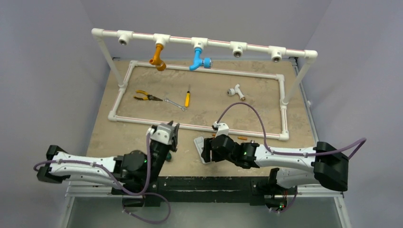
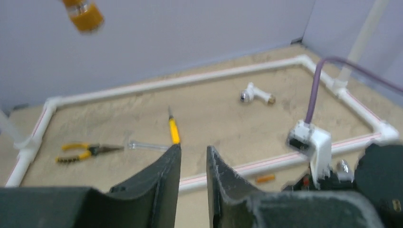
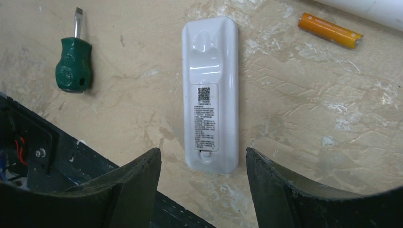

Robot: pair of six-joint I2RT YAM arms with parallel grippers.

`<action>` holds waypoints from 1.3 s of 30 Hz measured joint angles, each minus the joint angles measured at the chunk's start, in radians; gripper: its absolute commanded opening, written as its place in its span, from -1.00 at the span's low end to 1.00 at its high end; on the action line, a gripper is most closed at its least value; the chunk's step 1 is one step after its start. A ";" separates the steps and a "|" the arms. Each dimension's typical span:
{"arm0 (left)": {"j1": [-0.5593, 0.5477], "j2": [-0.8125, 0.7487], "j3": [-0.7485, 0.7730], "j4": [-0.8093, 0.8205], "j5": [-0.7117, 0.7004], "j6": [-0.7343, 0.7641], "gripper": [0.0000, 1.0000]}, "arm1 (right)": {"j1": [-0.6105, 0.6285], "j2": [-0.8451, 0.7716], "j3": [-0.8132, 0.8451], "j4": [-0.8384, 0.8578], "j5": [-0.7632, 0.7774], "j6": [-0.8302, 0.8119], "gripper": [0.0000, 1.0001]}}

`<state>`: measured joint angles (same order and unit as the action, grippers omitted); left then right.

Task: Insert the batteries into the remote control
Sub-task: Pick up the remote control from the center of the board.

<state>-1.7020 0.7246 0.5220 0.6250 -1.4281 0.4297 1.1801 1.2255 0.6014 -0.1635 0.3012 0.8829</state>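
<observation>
Hovering above the worktop (image 1: 214, 102), the left pincer (image 2: 194, 151) stands narrow and empty; the right pincer (image 3: 203, 159) gapes wide over the remote control (image 3: 210, 71), lying back-up, one battery (image 3: 329, 30) apart to its right.

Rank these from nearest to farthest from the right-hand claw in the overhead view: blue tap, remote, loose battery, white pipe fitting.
1. Remote control, at the right gripper fingertips.
2. Battery, just to the right, beside the frame pipe.
3. White pipe fitting, inside the frame.
4. Blue tap, hanging on the far rail.
</observation>
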 measured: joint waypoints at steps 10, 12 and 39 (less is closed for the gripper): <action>0.562 -0.092 0.158 -0.917 0.730 -0.748 -0.49 | 0.038 0.040 0.002 0.084 0.049 -0.071 0.43; 0.636 -0.062 0.157 -0.959 0.854 -0.803 -0.34 | 0.049 0.080 0.009 0.080 0.061 -0.077 0.51; 0.829 -0.034 0.087 -1.016 1.250 -1.038 0.05 | 0.213 0.343 0.154 -0.039 0.321 -0.078 -0.14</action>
<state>-0.8726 0.6910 0.6094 -0.3908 -0.1783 -0.6083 1.3933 1.5684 0.7551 -0.2024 0.6220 0.8051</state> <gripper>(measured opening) 0.518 0.501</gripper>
